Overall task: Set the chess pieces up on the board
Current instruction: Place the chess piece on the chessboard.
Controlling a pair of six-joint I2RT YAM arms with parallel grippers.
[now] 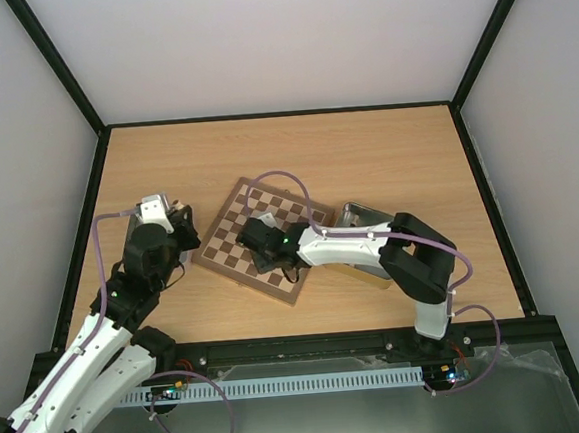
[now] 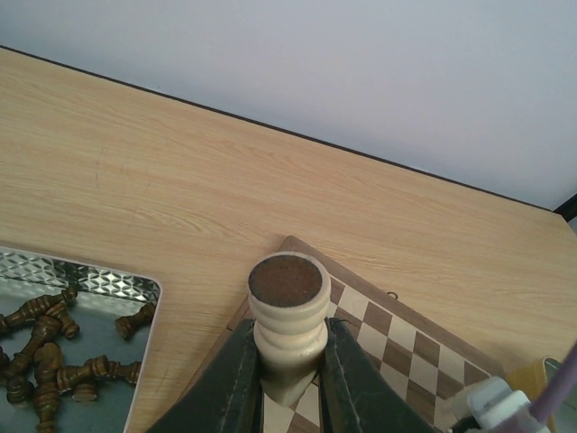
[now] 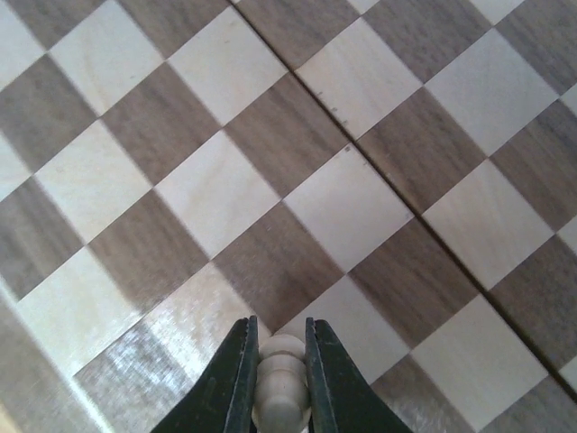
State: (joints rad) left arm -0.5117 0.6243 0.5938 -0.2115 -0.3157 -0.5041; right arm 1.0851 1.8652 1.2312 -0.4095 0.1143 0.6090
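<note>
– What have you got on the left?

– A pale cream chessman (image 2: 287, 311), pinched round its ringed stem by my left pincer (image 2: 287, 361). Its round base, faced with a dark brown disc, is turned up at the camera. It is held in the air to the left of the board (image 1: 246, 235).

– And the board?

– Flat on the table (image 1: 365, 150), turned corner-on to me: dark brown and pale tan squares, brown rim, a seam across the middle.

– The right?

– A second pale piece (image 3: 279, 392) gripped in my right pincer (image 3: 277, 361), its rounded top showing, close over the squares.

– Any others?

– Dark brown chessmen (image 2: 50, 347), heaped on their sides in the silver tray (image 2: 135, 281) beside the board.
</note>
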